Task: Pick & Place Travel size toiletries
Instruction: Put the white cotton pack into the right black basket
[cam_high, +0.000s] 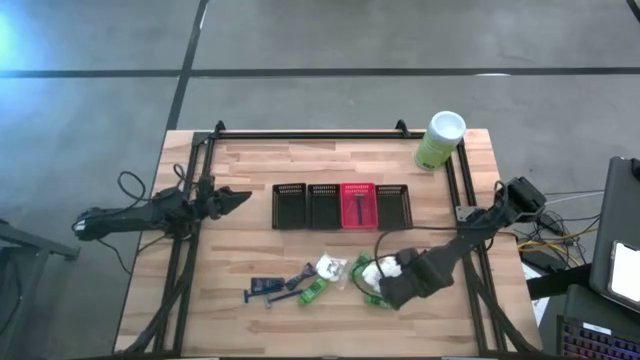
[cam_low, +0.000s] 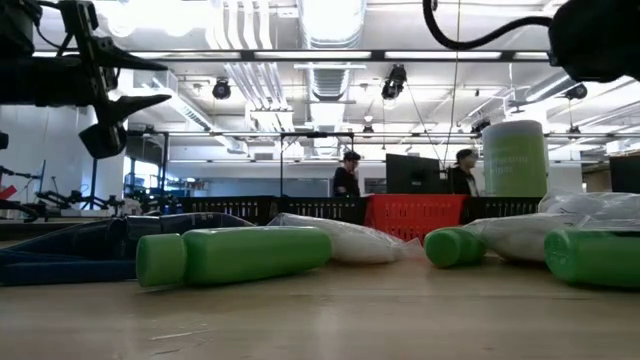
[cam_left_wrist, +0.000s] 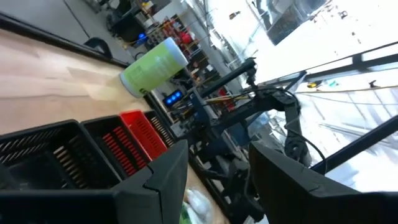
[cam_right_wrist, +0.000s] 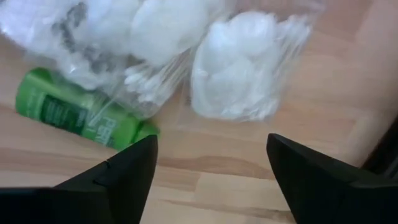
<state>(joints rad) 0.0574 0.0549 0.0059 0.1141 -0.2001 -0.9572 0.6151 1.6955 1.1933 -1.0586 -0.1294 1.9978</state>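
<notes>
Four mesh baskets (cam_high: 341, 205) in a row mid-counter (cam_high: 250, 260), the red one (cam_high: 357, 204) with a dark razor inside; pale-green canister (cam_high: 439, 140) at the far right corner; toiletries scattered along the near edge: blue razors (cam_high: 270, 287), green bottles (cam_high: 313, 290), white packets (cam_right_wrist: 239, 71) of cotton swabs. Right hand (cam_right_wrist: 211, 168) spread wide, empty, poised just above the packets, bottle (cam_right_wrist: 84, 115) beside; left hand (cam_high: 240, 198) released, empty, well apart beside the baskets.

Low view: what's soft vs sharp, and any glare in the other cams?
Low view: the near green bottle is fairly sharp, ceiling lights blown out, the people behind small and soft. Left wrist view: the window side is washed out white behind the other arm. Right wrist view: the white packets are blurred and overexposed. High view: even light, blue flare at the upper left corner.
</notes>
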